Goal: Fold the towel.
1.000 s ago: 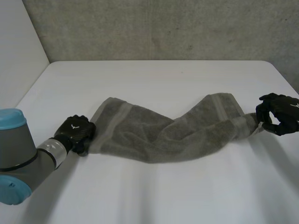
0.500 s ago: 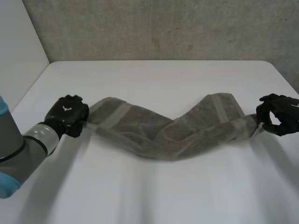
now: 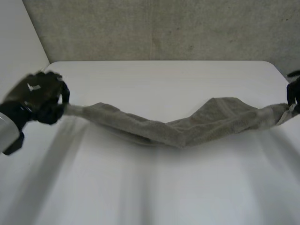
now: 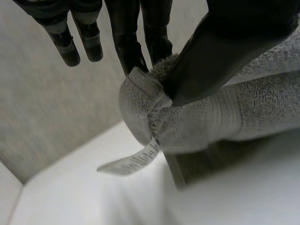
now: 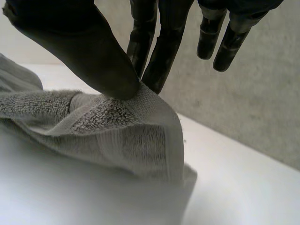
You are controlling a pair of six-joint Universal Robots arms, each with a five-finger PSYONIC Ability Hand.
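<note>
Cannot see much of the right hand (image 3: 294, 91) in the head view, cut off at the edge there. Cannot make out the left hand (image 3: 40, 96) well there either, blurred and lifted above the white table (image 3: 164, 187). Cannot see the full shape of the grey towel (image 3: 187, 126), bunched up into a long thick rope. Cannot read the small white tag (image 4: 129, 161) hanging from the towel end at the left hand: too blurred for any words.

Pinches one end of the towel in the left hand, thumb (image 4: 220, 51) pressed on the cloth against two fingers (image 4: 126, 42), the other fingers straight and off the cloth. Pinches the other end the same way in the right hand, thumb (image 5: 84, 51) on one side of the cloth, two fingers (image 5: 159, 51) on the other side.

Holds the towel stretched between both hands, right across the table, in front of a grey wall (image 3: 164, 28). Sags in the middle, low over the table top. Cannot tell whether touching the table there.
</note>
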